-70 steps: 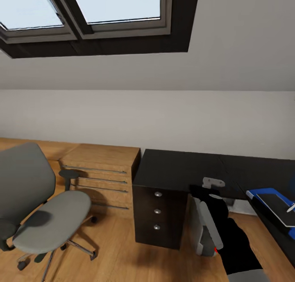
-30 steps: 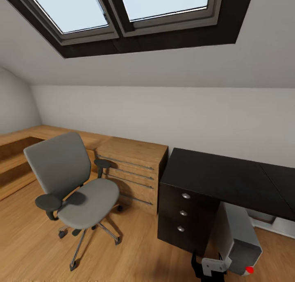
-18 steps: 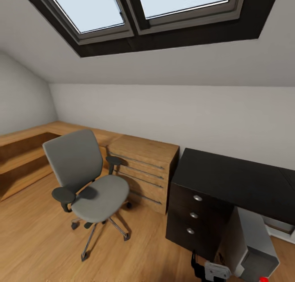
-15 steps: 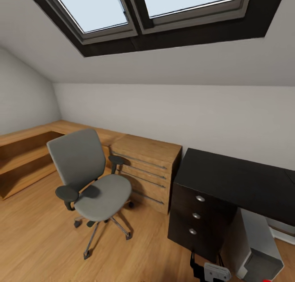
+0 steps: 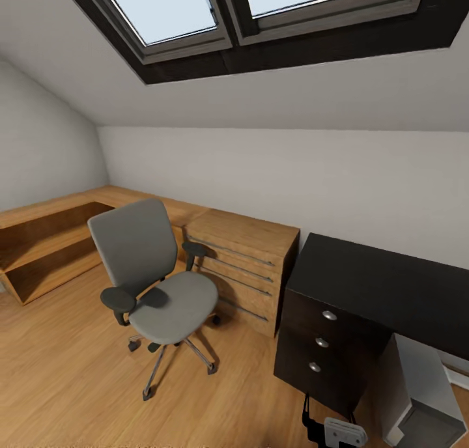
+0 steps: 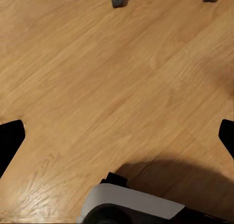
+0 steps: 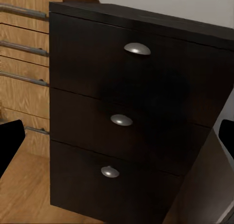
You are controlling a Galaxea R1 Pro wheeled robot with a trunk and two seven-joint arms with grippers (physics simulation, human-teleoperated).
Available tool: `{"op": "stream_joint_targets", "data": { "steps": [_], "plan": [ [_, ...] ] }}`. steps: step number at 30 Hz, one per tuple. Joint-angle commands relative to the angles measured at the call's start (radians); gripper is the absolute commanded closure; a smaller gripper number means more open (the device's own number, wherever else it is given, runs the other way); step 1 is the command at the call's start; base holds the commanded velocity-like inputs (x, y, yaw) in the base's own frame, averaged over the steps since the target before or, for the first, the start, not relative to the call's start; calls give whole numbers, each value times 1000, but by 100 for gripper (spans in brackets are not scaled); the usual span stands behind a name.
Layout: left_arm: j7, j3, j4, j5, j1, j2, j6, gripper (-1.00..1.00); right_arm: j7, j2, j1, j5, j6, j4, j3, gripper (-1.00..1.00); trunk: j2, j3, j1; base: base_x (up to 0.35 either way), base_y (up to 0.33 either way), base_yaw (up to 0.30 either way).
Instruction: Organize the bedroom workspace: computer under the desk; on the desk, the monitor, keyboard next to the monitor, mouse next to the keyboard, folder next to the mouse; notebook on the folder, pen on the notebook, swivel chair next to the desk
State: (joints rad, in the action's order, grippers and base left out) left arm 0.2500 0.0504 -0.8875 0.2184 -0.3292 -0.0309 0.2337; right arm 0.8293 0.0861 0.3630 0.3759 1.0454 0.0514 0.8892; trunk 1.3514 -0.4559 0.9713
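Nowhere any legible writing — swivel chair (image 5: 153, 285) beside desk (image 5: 384, 285)

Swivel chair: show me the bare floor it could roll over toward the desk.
Bare wood floor lies in front of the swivel chair, running right to the black desk's drawers. Tighter behind, by the wooden dresser; the computer fills the under-desk gap.

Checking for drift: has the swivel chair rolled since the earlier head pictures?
No. The swivel chair keeps its place beside the wooden drawer unit; the camera turned.
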Motion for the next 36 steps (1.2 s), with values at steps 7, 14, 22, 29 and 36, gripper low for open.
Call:
{"op": "stream_joint_targets", "data": {
  "steps": [7,14,22,29,36],
  "plan": [
    [2,2,304,13,191,4,0,-100,2,-11,1,12,2,-23,5,-100,1,-12,0,0,0,102],
    [11,-1,450,59,416,-3,-19,-100,2,-26,1,15,2,-28,7,-100,1,-22,0,0,0,102],
    [3,-15,542,357,493,29,18,-100,2,-22,1,15,2,-28,9,-100,1,-34,0,0,0,102],
    [2,-14,561,436,496,48,196,-100,4,-22,1,15,2,-25,7,-100,1,-45,0,0,0,102],
    [0,47,581,358,496,38,216,-100,5,-20,1,15,2,-26,8,-100,1,-55,0,0,0,77]
  ]
}}
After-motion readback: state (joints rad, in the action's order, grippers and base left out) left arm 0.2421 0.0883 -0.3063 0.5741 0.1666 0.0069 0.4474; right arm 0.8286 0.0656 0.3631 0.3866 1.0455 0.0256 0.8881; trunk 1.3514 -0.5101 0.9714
